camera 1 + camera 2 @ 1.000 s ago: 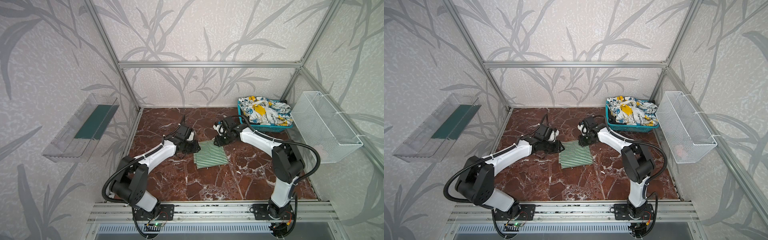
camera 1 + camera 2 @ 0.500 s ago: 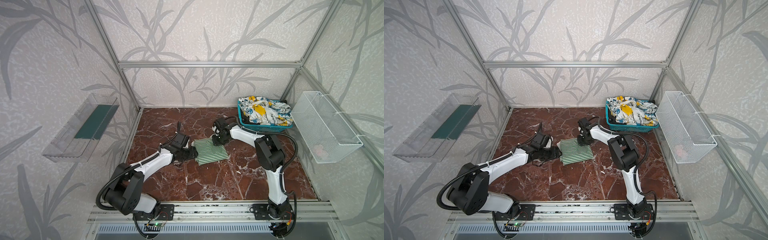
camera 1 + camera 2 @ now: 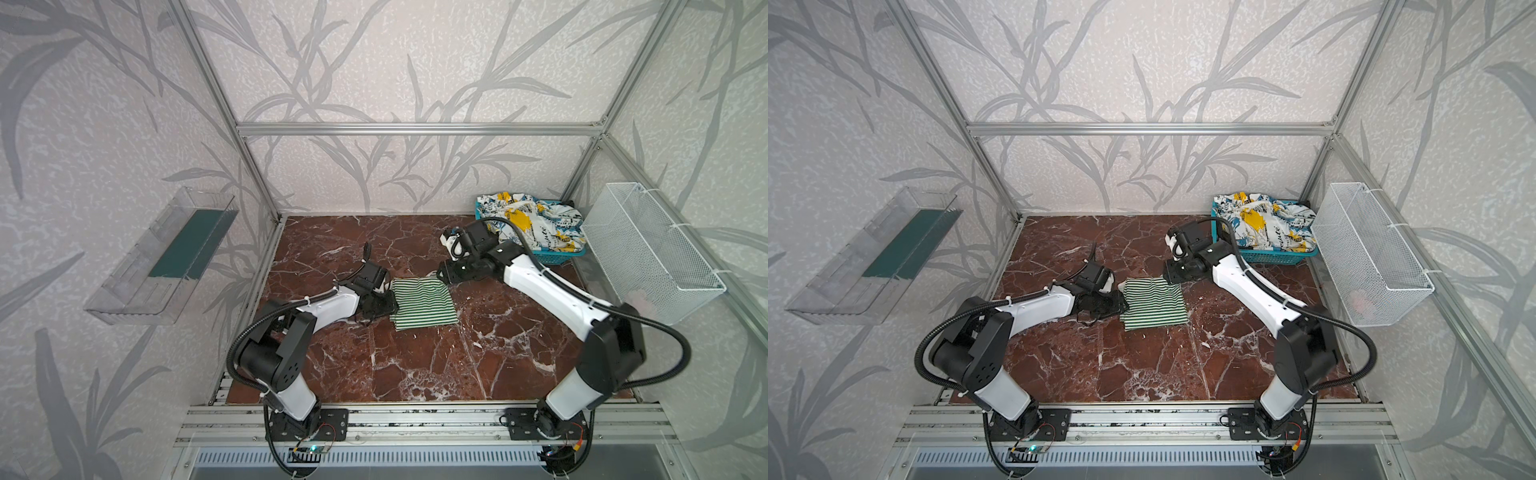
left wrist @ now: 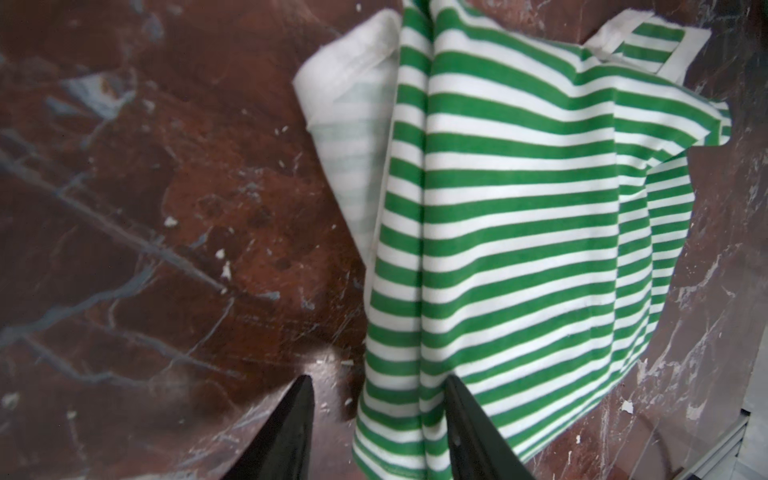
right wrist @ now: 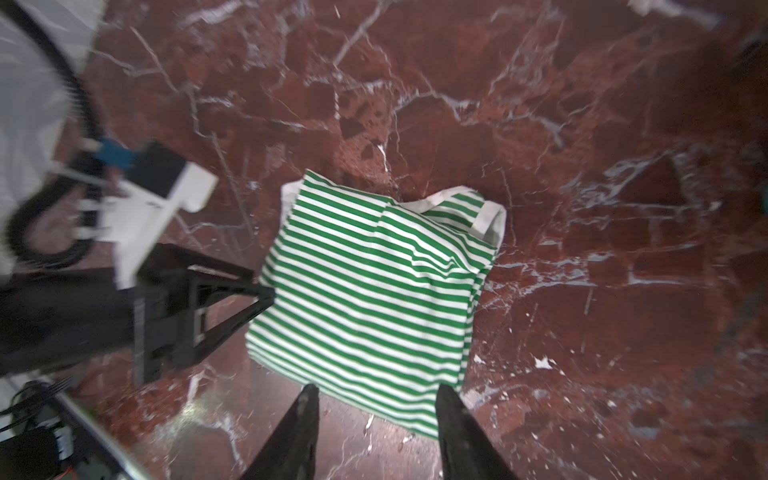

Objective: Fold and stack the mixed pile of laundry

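Left wrist view: the left gripper (image 4: 378,380) has its jaws partly apart; the edge of the green-and-white striped garment (image 4: 519,208) runs into the gap; one finger is over cloth, the other over bare marble; nothing looks pinched
Right wrist view: the right gripper (image 5: 378,390) is likewise half open; a corner of the striped garment lies well below its fingers, unclamped
Landmark: the teal lattice basket (image 3: 552,255); the crumpled white, blue and yellow printed garment (image 3: 528,220) is heaped in it and spills over its rim
Striped garment: folded flat on the marble tabletop (image 3: 415,365), well apart from the basket
Right claw: between the basket and the striped garment, raised well above the table
Left claw: at the garment's edge farthest from the basket
Axis: the stripes run roughly from one claw toward the other; the fold is too near square to name a long axis
Nearer arm: only the left claw is at the cloth; the right arm is nearer the basket
Judgement: this fold looks finished; the printed garment is probably next, and the right arm seems better placed to fetch it
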